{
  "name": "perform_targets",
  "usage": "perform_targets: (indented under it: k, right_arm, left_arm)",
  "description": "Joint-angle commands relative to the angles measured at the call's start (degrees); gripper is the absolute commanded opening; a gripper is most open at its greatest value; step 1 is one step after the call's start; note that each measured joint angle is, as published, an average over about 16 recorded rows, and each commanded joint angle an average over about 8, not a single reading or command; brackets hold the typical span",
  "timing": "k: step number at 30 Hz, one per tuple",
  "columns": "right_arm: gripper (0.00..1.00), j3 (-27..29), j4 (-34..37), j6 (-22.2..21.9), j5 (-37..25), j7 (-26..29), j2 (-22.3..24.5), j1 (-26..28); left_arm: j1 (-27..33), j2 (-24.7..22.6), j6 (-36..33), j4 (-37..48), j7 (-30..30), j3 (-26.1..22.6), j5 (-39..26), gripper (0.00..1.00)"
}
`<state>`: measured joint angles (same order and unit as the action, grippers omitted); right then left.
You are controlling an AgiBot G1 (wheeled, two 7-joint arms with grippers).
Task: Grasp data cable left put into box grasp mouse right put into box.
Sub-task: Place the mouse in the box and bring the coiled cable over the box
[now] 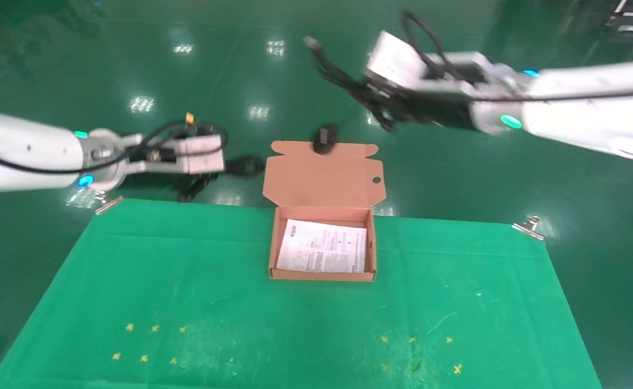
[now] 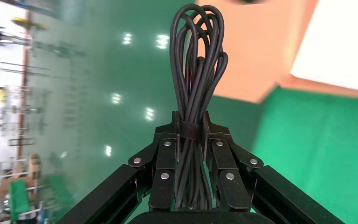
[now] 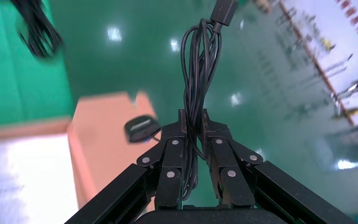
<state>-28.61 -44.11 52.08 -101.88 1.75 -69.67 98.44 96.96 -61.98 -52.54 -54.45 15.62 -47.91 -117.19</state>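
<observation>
The open orange-brown box [image 1: 322, 274] stands on the green table with its lid flap [image 1: 324, 174] upright and a white printed sheet [image 1: 322, 246] inside. My left gripper [image 1: 228, 163] is shut on the black data cable bundle [image 2: 196, 70], held in the air left of the flap; the bundle's end shows in the head view [image 1: 247, 165]. My right gripper [image 1: 389, 111] is shut on the mouse's thin cord [image 3: 198, 65], high up and right of the box. The black mouse [image 1: 325, 137] dangles on that cord at the flap's top edge; it also shows in the right wrist view [image 3: 141, 128].
The table is covered by a green cloth [image 1: 186, 292] held by metal clips at its far corners [image 1: 528, 227]. Small yellow marks [image 1: 148, 343] lie on the near part. Shiny green floor lies beyond the far edge.
</observation>
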Motion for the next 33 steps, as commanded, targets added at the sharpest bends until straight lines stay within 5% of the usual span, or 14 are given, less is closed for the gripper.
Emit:
perform_targets:
  k: [1, 10, 19, 33]
  right_arm:
    - [0.0, 0.37, 2.45, -0.97, 1.25, -2.0, -2.51, 1.53]
    - [0.0, 1.21, 9.22, 0.02, 4.5, -8.71, -5.26, 3.29]
    - [0.0, 1.11, 11.64, 0.5, 5.21, -9.47, -6.24, 3.1]
    - [0.0, -4.59, 14.16, -2.6, 4.71, -9.37, -8.11, 0.53]
  left_arm:
    - [0.88, -1.79, 2.55, 1.65, -0.66, 0.17, -0.95, 0.0]
    - [2.5, -5.07, 6.25, 7.4, -2.65, 0.45, -1.27, 0.0]
    - [2.47, -4.89, 6.51, 8.45, -2.59, 0.34, -1.81, 0.0]
    - [1.45, -0.67, 3.76, 5.69, 6.18, -0.89, -9.32, 0.0]
